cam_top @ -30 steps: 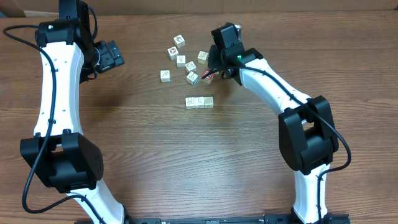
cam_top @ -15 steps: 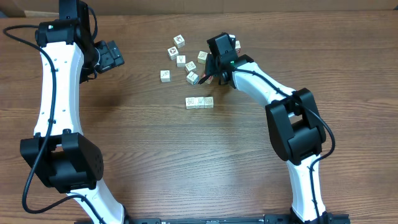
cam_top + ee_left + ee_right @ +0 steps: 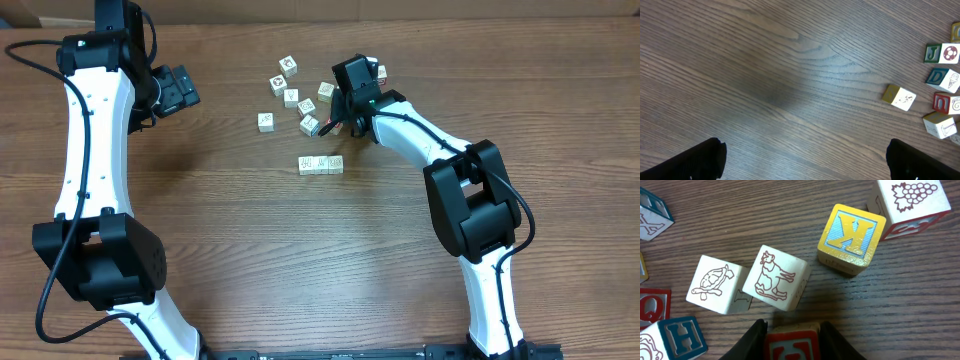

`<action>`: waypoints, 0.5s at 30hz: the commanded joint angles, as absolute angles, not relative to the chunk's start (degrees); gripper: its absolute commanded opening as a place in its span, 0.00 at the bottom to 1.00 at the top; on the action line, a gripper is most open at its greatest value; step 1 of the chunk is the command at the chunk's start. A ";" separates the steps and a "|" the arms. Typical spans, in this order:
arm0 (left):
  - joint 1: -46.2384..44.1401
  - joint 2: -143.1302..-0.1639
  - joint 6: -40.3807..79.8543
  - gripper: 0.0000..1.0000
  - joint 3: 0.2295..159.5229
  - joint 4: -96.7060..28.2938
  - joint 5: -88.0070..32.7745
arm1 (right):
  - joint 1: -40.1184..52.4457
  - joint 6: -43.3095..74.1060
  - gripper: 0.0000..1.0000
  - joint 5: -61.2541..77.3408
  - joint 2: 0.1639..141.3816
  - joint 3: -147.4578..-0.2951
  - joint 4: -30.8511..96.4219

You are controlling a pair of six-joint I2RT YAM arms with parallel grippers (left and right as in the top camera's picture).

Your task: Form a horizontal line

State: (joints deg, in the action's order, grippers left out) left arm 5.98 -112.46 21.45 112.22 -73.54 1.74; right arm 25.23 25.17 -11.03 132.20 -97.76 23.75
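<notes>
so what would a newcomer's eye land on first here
Probably the right gripper, closing on a red block at the bottom of the right wrist view, with a finger at each side. Just above it there, a yellow K block stands out among the pale cubes. Overhead, a neat row of three cubes lies mid-table, just below a loose scatter of cubes.

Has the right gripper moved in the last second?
Yes. Seen overhead, the right gripper, closing on a red-faced cube, has shifted slightly nearer the three-cube row.
</notes>
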 commanded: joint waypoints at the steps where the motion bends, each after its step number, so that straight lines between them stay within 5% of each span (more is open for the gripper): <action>1: 5.21 -112.20 21.87 1.00 112.60 -73.45 1.48 | 25.39 24.97 0.30 -11.94 132.57 -97.56 23.88; 15: 5.21 -112.20 21.87 1.00 112.60 -73.45 1.48 | 23.55 25.02 0.27 -11.94 124.86 -97.58 34.02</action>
State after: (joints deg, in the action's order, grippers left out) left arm 5.98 -112.46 21.45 112.22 -73.54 1.74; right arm 24.60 25.21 -11.38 129.60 -97.76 32.88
